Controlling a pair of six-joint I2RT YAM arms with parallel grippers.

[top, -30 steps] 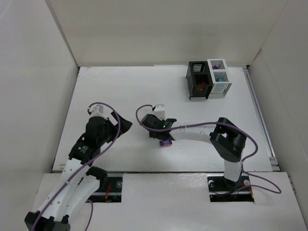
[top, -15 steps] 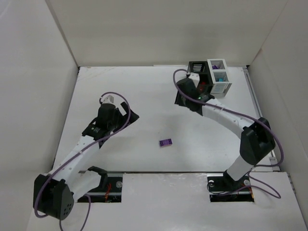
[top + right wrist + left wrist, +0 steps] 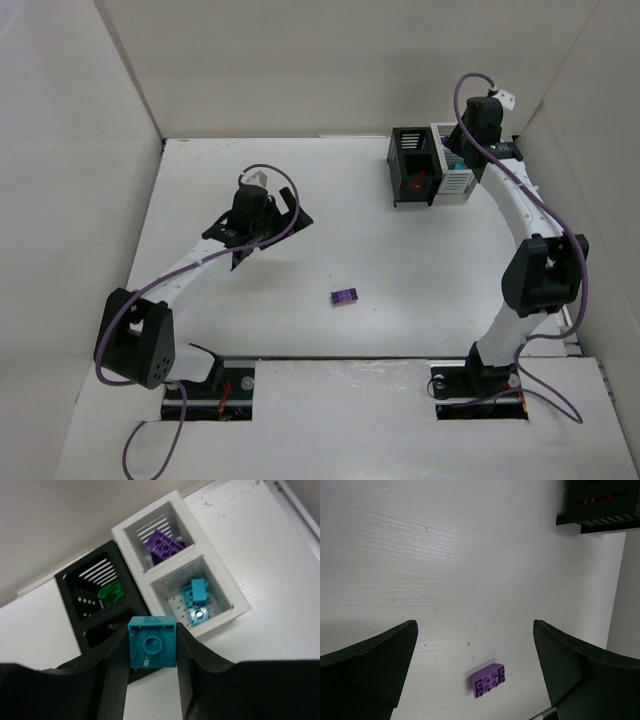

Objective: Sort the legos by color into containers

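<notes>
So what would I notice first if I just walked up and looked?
Probably the teal brick pinched in the right gripper, held above the containers, where the white one's near compartment has teal bricks in it. Then the lone purple brick lying on the white table, with the left gripper wide open above it.

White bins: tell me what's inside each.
Far white bin: purple legos. Near white bin: teal legos. Whatever lies under them is covered.
</notes>
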